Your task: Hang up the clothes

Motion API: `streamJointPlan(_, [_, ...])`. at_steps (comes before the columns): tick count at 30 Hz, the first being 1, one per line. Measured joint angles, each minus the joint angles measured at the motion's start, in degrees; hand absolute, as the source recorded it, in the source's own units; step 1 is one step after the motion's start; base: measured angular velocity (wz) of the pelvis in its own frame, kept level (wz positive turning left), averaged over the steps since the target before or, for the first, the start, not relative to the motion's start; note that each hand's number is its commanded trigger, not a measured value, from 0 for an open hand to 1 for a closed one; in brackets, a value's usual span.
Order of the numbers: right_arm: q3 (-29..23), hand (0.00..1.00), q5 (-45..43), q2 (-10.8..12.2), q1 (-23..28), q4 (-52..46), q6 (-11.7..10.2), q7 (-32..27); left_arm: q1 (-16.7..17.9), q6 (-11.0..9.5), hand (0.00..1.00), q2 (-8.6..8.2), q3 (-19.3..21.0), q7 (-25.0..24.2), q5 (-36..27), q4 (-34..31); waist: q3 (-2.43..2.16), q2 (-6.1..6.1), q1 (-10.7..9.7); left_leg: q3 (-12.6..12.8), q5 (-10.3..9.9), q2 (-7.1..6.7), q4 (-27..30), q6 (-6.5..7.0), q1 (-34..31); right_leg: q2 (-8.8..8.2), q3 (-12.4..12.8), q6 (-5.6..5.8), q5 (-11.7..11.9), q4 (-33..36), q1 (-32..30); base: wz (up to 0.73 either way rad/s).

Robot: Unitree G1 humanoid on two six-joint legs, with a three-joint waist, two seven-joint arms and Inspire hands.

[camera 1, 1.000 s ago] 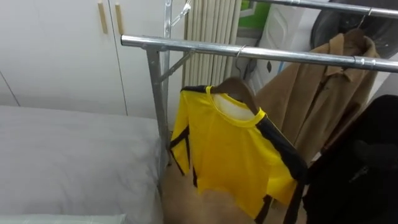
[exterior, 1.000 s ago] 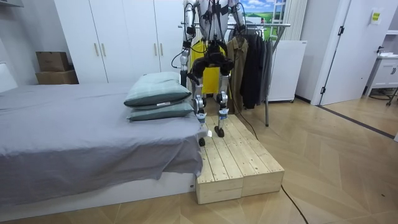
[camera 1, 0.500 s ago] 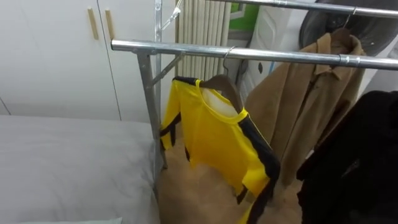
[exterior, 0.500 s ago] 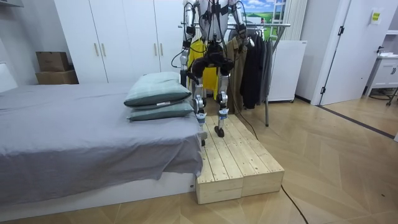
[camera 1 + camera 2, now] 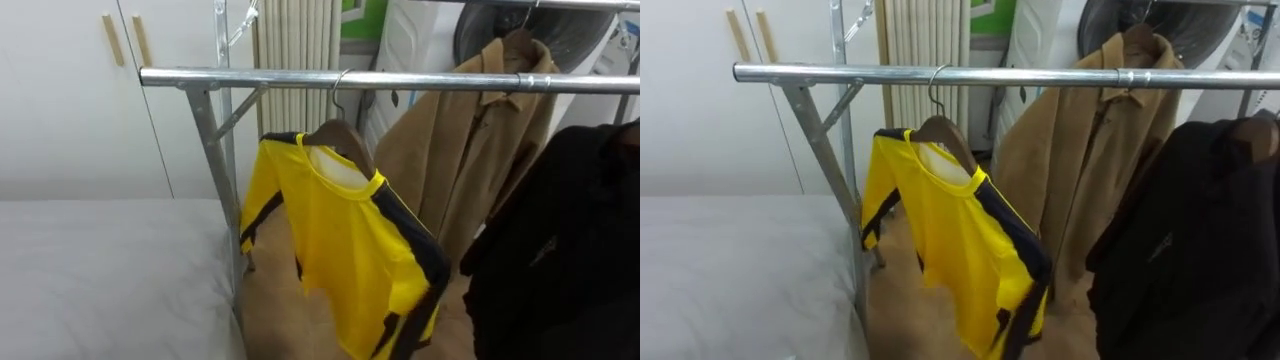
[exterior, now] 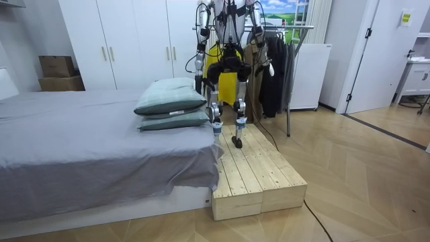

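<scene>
A yellow shirt with black trim [image 5: 350,250] hangs on a wooden hanger [image 5: 338,135], whose hook is over the steel rail [image 5: 250,78] of the clothes rack. The shirt hangs free, with nothing touching it. In the room view I stand on a wooden platform [image 6: 255,175], facing the rack with my back to that camera. My left hand [image 6: 199,67] hangs low at my side on the room view's left. My right hand [image 6: 271,68] is down on the room view's right, beside the hanging clothes. Both hands are too small there to read.
A tan coat [image 5: 470,150] hangs on the rear rail, and a black garment [image 5: 560,250] hangs right of the shirt. The rack's upright post [image 5: 215,180] stands by the grey bed [image 5: 100,270]. White wardrobe doors [image 5: 70,90] are behind. Pillows [image 6: 171,97] lie on the bed.
The eye view has shifted, so the rail now sits level and further left. The yellow shirt stays on the rail. In the room view my right arm has come down to my side.
</scene>
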Motion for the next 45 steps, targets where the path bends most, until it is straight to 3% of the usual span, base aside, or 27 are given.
streamJointPlan(3, [0.8,0.00,0.5,0.2,-0.6,3.4,-0.8,1.6,-0.3,-0.4,0.00,-0.03,-0.1,0.0,-0.2,0.8,-0.19,0.37,0.1,0.0,0.0,-0.01,0.1,0.01,0.0,-0.02,-0.1,0.00,0.0,0.1,0.0,0.00])
streamJointPlan(7, [2.0,0.00,0.8,0.4,-2.3,7.6,-2.0,2.9,-1.5,-1.5,0.00,-0.01,-0.9,0.6,-2.1,3.4,-0.13,0.77,0.0,0.0,0.0,-0.01,0.3,-0.02,0.2,-0.06,-0.4,-0.04,-0.2,0.7,0.0,0.00])
streamJointPlan(19, [6.6,0.00,6.3,1.7,-3.2,14.8,-1.9,7.9,-2.6,-1.5,0.00,-0.37,-2.3,1.8,-2.5,4.3,-0.01,1.69,0.4,-0.1,-0.1,0.15,0.8,-0.11,0.0,-0.02,-0.4,-0.20,-0.2,0.8,0.0,0.00])
streamJointPlan(23, [6.5,0.00,6.9,2.2,-3.3,15.5,-1.8,8.7,-2.7,-1.5,0.00,-1.30,-2.2,2.9,-2.3,4.3,-0.04,1.98,0.3,-0.7,-0.1,0.05,0.8,-0.07,-0.1,-0.17,-0.5,-0.19,-0.3,0.7,0.1,0.02])
streamJointPlan(38, [6.4,0.00,6.4,2.2,-4.6,17.5,-1.8,9.6,-4.8,-1.5,0.00,-1.55,-2.2,4.1,-2.5,6.3,-0.06,2.21,0.4,-2.9,-0.1,-0.10,1.1,-0.06,-1.1,-0.73,-2.9,-0.22,-0.7,0.5,0.3,0.08])
streamJointPlan(45, [8.0,0.00,1.8,1.5,-6.1,16.5,-1.8,8.1,-5.6,-1.5,0.00,-1.68,-2.3,5.0,-2.4,6.3,-0.13,2.90,1.2,-3.8,0.0,0.08,1.4,-0.11,-1.9,-1.01,-4.7,-0.44,-0.9,0.5,0.1,0.08])
